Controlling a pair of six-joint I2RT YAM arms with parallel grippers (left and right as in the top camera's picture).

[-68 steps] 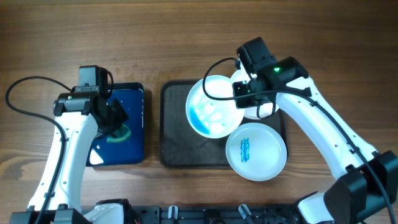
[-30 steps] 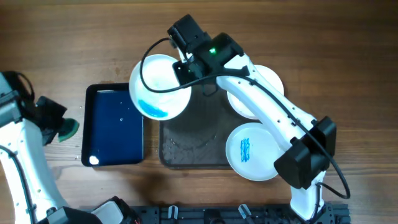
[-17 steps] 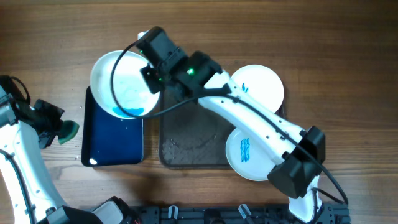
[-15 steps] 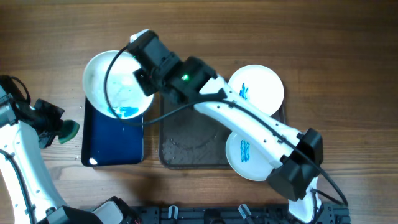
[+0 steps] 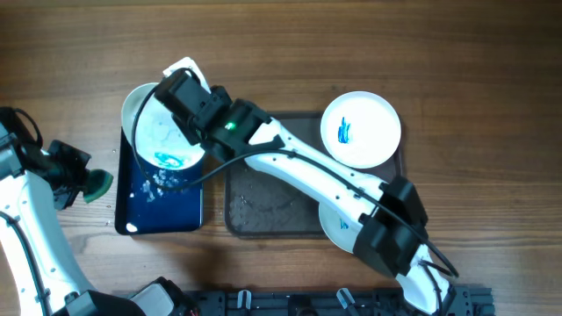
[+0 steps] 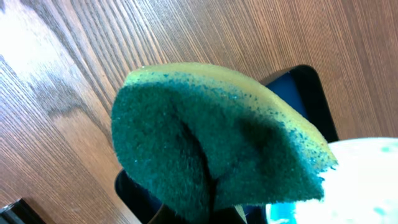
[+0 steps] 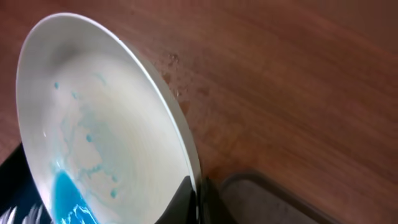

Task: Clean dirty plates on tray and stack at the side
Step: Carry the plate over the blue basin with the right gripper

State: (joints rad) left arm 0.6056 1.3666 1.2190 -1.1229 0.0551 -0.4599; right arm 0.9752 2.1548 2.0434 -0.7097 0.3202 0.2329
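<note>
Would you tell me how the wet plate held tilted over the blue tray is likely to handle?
The plate is probably slippery: blue liquid pools at its low edge. It looks rigid, pinched only at its rim by the right gripper, so it might pivot or slide out.

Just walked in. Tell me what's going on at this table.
The right gripper holds one dirty plate by its rim, tilted over the small blue tray, blue liquid pooled at its low edge. The left gripper holds a green sponge off to the left, clear of the plate. Two more marked plates sit at the right end of the grey tray, one partly under the right arm.
</note>
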